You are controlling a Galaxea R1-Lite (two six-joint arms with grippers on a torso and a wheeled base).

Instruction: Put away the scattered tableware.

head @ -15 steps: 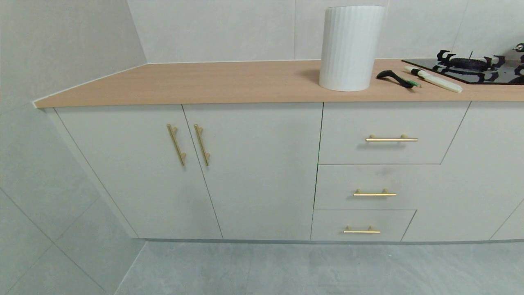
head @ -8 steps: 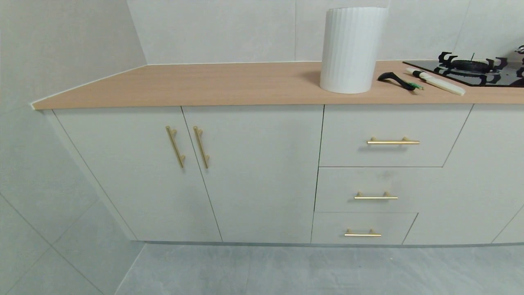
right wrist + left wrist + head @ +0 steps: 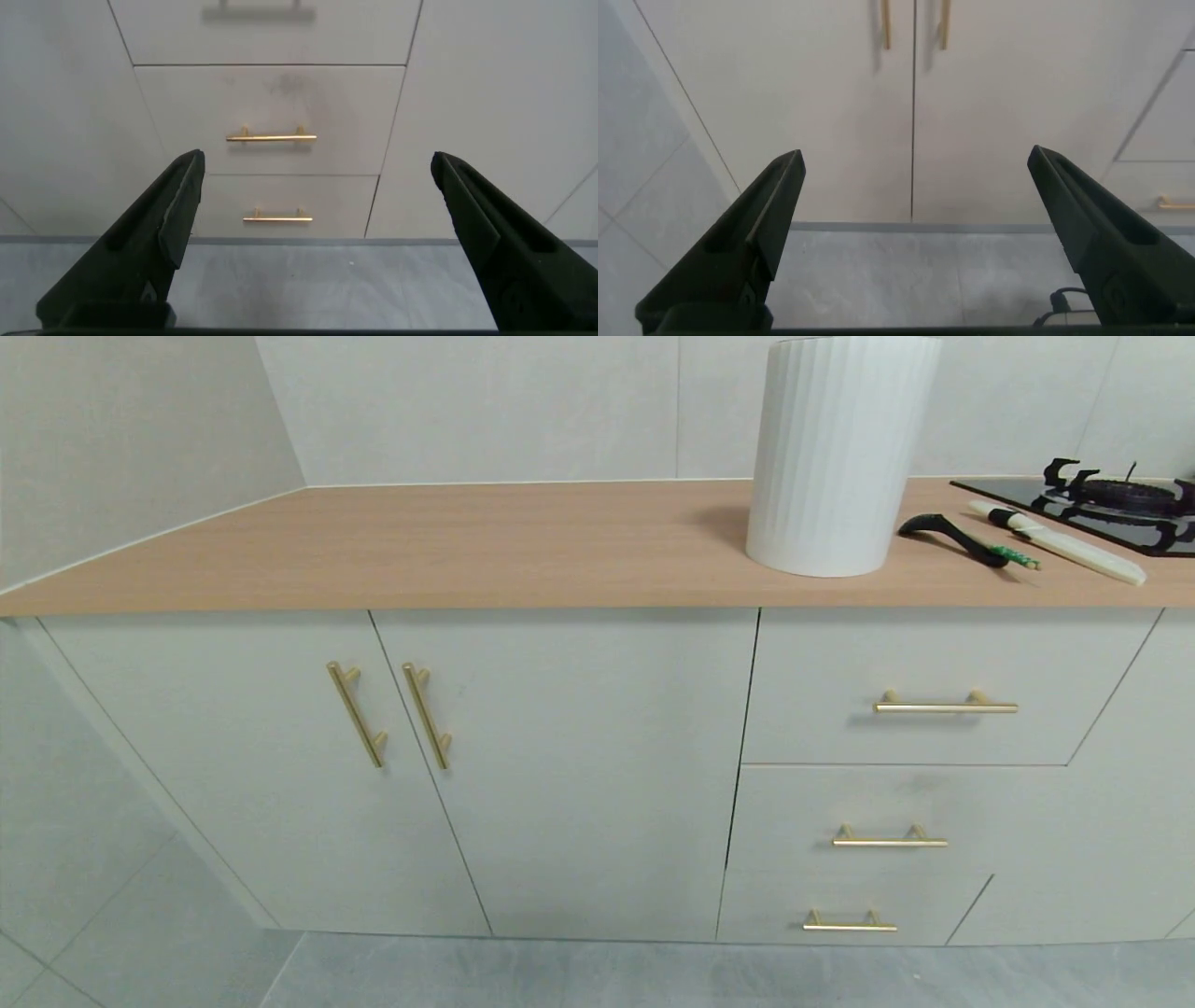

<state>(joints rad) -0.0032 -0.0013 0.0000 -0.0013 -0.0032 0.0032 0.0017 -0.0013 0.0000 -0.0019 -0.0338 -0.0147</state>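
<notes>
On the wooden countertop (image 3: 420, 546) a tall white ribbed container (image 3: 838, 453) stands at the right. Just right of it lie a black-handled utensil with a green tip (image 3: 966, 539) and a knife with a cream blade (image 3: 1064, 542). My left gripper (image 3: 915, 182) is open and hangs low in front of the double cabinet doors (image 3: 913, 103), nothing between its fingers. My right gripper (image 3: 316, 182) is open too, facing the lower drawers (image 3: 271, 117) with their gold handles, and holds nothing.
A black gas hob (image 3: 1111, 504) sits at the counter's far right. Below the counter are two cabinet doors with gold handles (image 3: 387, 714) and a stack of three drawers (image 3: 934, 709). Grey tiled floor (image 3: 560, 980) runs in front; a wall closes the left side.
The whole head picture has shifted: the counter and cabinets look larger and nearer, so the camera has come closer. The things on the counter lie as before.
</notes>
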